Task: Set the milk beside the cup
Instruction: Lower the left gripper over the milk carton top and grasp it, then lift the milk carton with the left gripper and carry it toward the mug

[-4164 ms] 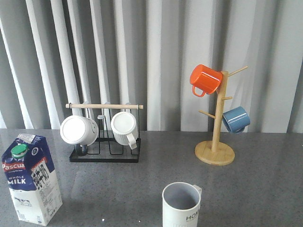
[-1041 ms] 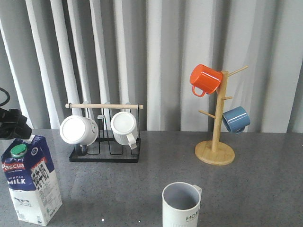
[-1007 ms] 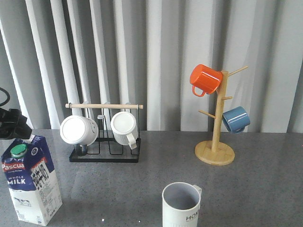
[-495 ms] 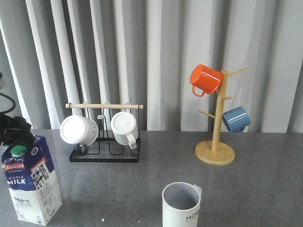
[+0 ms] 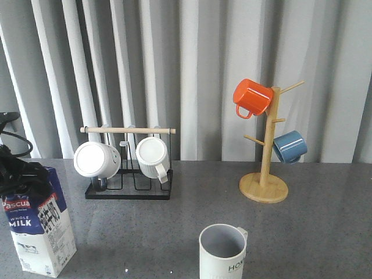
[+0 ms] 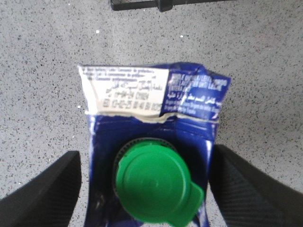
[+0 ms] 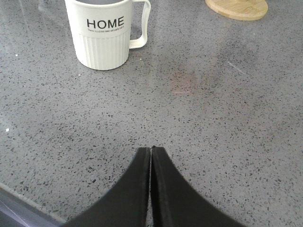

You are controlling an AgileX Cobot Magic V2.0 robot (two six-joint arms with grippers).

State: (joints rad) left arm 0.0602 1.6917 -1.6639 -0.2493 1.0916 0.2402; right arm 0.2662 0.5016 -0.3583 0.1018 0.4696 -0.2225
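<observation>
The milk (image 5: 42,232), a blue-and-white carton, stands upright at the front left of the grey table. My left gripper (image 5: 20,173) is over its top and hides the green cap in the front view. In the left wrist view the gripper (image 6: 146,158) is open, with one black finger (image 6: 45,191) on each side of the carton's gable (image 6: 149,94) and the green cap (image 6: 154,184) between them. The cup (image 5: 222,253), a cream ribbed mug marked HOME, stands at the front centre. It also shows in the right wrist view (image 7: 100,40). My right gripper (image 7: 150,151) is shut and empty, low over the table short of the cup.
A black rack (image 5: 129,174) with white mugs stands behind the milk; its edge shows in the left wrist view (image 6: 151,4). A wooden mug tree (image 5: 264,174) with an orange mug (image 5: 251,97) and a blue mug (image 5: 289,146) stands at the back right. Grey curtains hang behind.
My left gripper has come in from the left edge and dropped onto the top of the milk carton, now covering its green cap in the front view. The carton and cup have not moved.
</observation>
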